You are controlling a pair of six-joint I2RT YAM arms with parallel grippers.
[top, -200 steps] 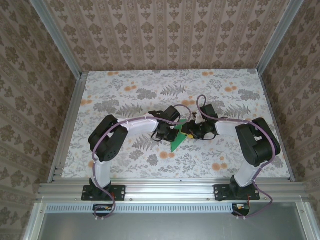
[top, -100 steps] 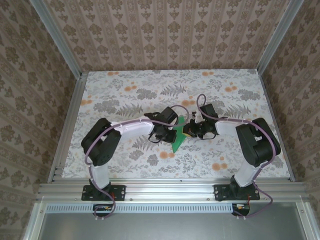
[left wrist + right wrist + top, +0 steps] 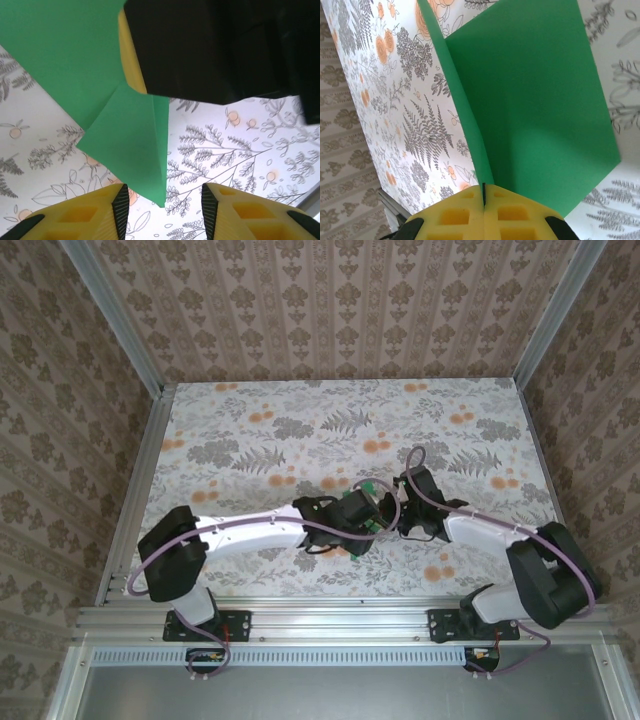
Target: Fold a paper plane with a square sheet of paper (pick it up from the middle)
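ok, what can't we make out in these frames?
- Right wrist view: the green paper runs off the top edge, and the shut right gripper covers the spot it pinches.
- Left wrist view: a black housing hides the paper's upper right part. Whether the open left gripper touches the hanging tip can't be told.
- Top external view: the grippers cover most of the paper, and the fold shape is too small to read.

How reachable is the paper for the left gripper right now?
Probably reachable, yes. The left gripper is open, and the paper's tip hangs right at the gap between its fingers, nothing in between. The right gripper pinches the paper away from that tip.
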